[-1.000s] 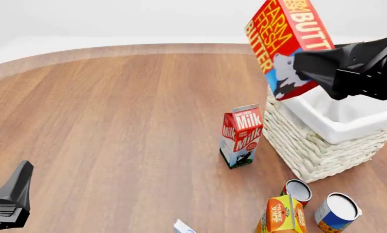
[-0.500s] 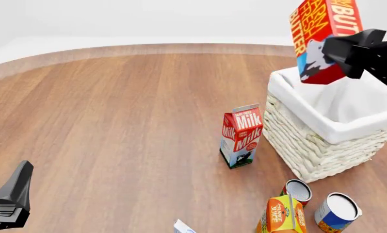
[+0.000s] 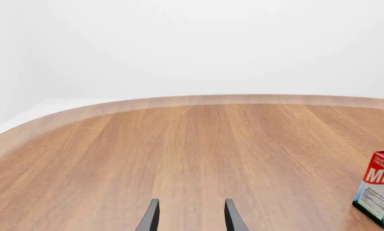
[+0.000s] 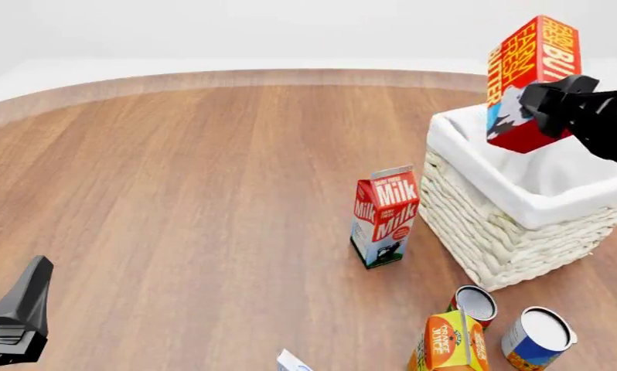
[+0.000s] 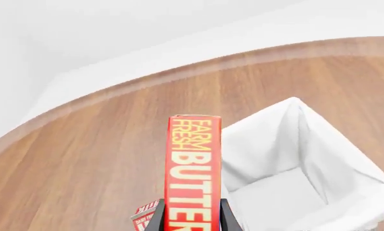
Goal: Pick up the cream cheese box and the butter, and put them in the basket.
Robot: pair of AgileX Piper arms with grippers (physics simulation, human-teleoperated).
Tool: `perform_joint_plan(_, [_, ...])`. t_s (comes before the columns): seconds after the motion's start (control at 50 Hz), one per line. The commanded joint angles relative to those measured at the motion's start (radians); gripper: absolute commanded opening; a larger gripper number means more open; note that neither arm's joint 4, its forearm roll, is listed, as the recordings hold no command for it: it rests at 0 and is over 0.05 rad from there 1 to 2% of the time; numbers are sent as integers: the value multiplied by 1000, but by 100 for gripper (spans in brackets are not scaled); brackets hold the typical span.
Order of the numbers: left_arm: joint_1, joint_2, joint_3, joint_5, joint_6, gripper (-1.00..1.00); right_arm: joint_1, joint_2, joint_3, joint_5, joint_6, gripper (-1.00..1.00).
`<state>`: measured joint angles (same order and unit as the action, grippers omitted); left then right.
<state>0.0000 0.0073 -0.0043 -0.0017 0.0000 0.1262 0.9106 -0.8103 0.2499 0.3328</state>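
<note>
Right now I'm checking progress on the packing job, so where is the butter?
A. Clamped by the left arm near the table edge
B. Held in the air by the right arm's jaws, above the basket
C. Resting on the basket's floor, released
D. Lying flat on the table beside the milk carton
B: the butter sits clamped in the right gripper, hanging above the basket opening, not yet released.

You're at a simulated tabletop stage, not a lived-in room: a round wood-grain table point(image 4: 185, 193) stands against a blank, featureless white backdrop. What sits on it reads as kitchen groceries: a milk carton point(image 4: 384, 216) near the middle, a wicker basket point(image 4: 515, 232) at about 3 o'clock, and tins point(image 4: 539, 337) with an orange juice carton point(image 4: 448, 342) toward 5 o'clock
</note>
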Motion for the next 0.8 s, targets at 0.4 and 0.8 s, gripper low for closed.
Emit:
perform_joint_plan(0.4, [0, 0, 0, 0, 0, 100, -79, 22, 10, -36, 89, -100])
perform_joint_plan(0.8, [0, 0, 0, 0, 0, 100, -122, 34, 13, -40, 113, -100])
